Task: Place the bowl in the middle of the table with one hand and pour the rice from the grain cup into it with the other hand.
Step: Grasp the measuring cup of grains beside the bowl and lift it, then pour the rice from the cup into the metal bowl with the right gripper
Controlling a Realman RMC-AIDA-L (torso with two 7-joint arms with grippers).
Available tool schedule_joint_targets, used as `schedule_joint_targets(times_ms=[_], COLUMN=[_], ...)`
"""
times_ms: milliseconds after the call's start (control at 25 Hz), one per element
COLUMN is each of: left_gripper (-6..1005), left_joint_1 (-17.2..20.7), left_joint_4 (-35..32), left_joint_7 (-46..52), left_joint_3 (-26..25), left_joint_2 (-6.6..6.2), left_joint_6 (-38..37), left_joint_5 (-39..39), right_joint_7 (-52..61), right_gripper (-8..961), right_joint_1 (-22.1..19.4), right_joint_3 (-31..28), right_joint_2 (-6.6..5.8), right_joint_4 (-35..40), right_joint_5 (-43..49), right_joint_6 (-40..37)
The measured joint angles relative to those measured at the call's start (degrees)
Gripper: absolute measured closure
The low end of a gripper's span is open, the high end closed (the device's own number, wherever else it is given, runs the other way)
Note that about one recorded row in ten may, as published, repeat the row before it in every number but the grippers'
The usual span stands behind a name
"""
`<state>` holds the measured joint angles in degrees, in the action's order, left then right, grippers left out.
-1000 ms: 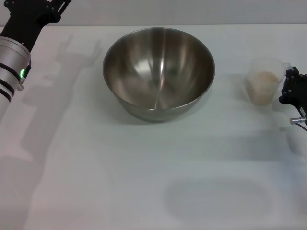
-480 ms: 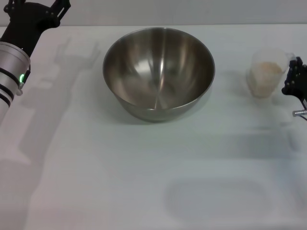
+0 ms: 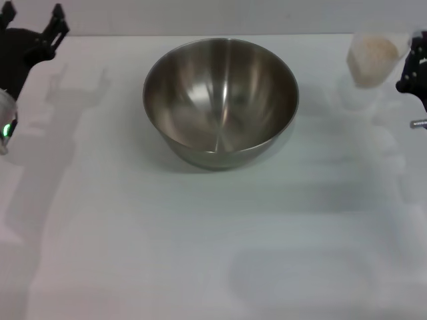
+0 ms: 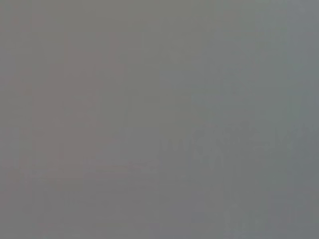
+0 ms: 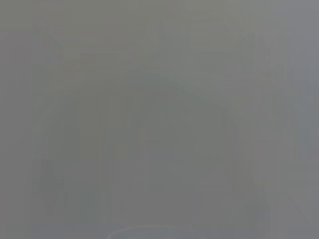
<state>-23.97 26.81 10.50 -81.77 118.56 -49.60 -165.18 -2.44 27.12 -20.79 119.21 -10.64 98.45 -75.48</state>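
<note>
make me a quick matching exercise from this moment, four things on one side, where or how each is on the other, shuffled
Things:
1. bowl
2. grain cup
3. left gripper
4. rice

Places or states:
A. far left corner, fingers spread, holding nothing
B. inside the clear cup
C. middle of the table, empty
D. held off the table at the right edge by the right gripper

Pairs: 1-C, 2-D, 3-A, 4-B

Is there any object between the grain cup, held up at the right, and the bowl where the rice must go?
Nothing visible. Only bare table lies between the grain cup at the right gripper and the bowl, which looks empty. The left gripper stands apart, far left.
</note>
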Motion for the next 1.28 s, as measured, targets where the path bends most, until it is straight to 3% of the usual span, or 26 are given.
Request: schedule_joint_targets(times_ms=[280,680,920,1280], left_gripper=[143,143,143,143], left_joint_1=[2.0,3.1,3.1,3.0], left_joint_4=[-0.5,-2.2,-2.3,-2.4], left_joint_7=[0.0,0.0,0.0,0.0], left_joint_3=[-0.9,-2.3,-3.1,-3.1], left_joint_2=[0.05,-0.02,-0.06,-0.09], left_joint_6=[-2.5,-4.7,-4.8,-4.8], left_joint_5=[0.0,0.0,0.0,0.0], right_joint_7=[-7.9,-20.4,-25.1,-42.3], right_gripper=[944,945,945,944], right_joint_1=[3.5,10.0,11.1,11.6], right_joint_3=[0.3,0.4,0.4,0.4], right_joint_2=[-0.03,-0.10,-0.12,-0.07], right_joint_4=[0.4,1.0,1.5,0.8], right_joint_5=[2.3,5.2,10.9,16.0], right_joint_6=[-5.2,-5.2,-5.2,-4.4])
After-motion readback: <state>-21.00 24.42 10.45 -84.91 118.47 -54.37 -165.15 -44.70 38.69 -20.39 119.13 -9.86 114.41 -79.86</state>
